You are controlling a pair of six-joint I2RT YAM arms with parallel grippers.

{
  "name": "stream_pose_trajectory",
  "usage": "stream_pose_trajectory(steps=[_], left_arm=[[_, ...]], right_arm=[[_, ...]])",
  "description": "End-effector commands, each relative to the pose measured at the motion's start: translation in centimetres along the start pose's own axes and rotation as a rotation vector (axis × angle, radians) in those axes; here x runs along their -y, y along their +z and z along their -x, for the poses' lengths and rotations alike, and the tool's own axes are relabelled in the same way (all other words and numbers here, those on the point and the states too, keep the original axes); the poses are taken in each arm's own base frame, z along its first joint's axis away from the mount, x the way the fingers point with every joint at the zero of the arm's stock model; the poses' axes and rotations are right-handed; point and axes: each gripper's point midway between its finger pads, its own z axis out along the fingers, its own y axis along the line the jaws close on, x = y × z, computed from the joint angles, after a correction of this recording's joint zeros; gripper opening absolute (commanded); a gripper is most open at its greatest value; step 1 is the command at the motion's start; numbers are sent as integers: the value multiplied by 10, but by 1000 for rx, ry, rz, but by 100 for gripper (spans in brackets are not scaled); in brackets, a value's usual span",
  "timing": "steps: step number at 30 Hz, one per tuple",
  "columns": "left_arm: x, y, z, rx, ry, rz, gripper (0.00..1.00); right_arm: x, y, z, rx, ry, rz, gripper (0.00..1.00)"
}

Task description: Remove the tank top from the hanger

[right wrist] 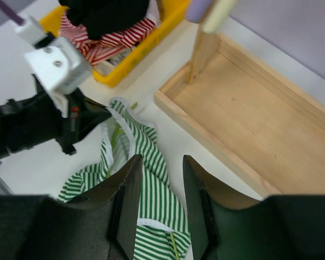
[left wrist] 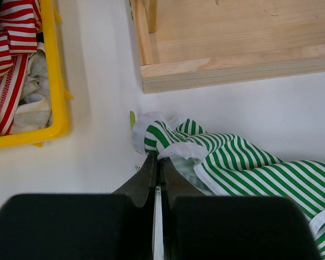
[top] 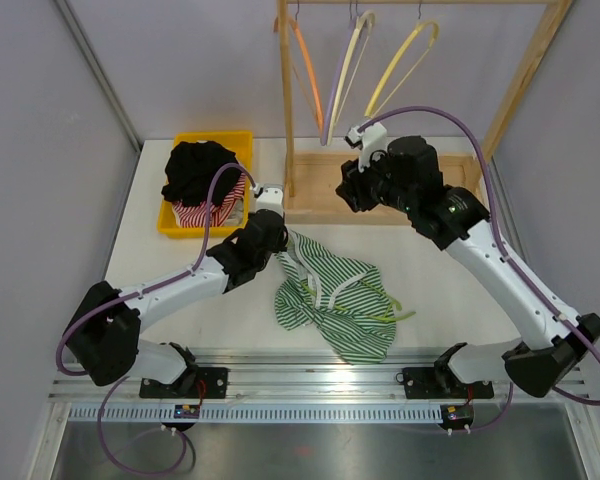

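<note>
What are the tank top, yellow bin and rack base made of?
The tank top looks like soft knit fabric, maybe cotton jersey: it lies in limp folds, matte. The yellow bin looks like moulded plastic: uniform colour, smooth thin rim. The rack base is pale wood, apparently unvarnished: visible grain, matte.

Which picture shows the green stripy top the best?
The top external view: almost the whole green-and-white striped fabric tank top shows, crumpled on the white table. The left wrist view shows only one end of it. In the right wrist view the right tool hides part.
</note>
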Motion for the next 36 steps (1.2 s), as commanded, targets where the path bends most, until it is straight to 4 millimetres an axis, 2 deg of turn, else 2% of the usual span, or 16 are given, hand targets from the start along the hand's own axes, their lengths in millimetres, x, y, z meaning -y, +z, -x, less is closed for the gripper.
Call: stream_pose_trajectory(steps=[1,3,4,6,7,10,13,15,16,18,19,26,30,36], left_arm=[[5,-9,30,83,-50,-22,0],[5,-11,31,86,-50,-23,0],[4,-11,30,84,-47,-22,0],[3,-12,30,85,-48,-21,0],[2,-12,29,83,-45,-19,0],[2,-12,27,78,-39,-17,0],[2,-9,22,66,-37,-16,0],[4,-6,18,56,-40,-18,0],[4,-5,16,52,-40,-16,0],[4,-4,13,46,-36,-14,0],[3,-1,10,36,-31,-10,0],[4,3,3,20,-27,-5,0],[4,3,3,20,-29,-6,0],[5,1,4,21,-27,-18,0]], right_arm=[[-28,10,-16,-4,-8,34,43],[-34,18,-30,-28,-14,28,43],[-40,24,-49,-66,-17,41,43],[-48,29,-59,-71,-3,57,43],[-51,32,-74,-93,2,61,42],[-62,37,-84,-80,19,95,41],[-75,44,-110,-112,17,133,40],[-89,48,-115,-102,17,181,39],[-92,50,-127,-119,12,186,39],[-99,56,-137,-132,13,201,39],[-100,60,-148,-158,12,202,39],[-113,76,-184,-208,29,228,39],[-122,85,-212,-248,22,250,40],[-136,92,-234,-291,29,293,39]])
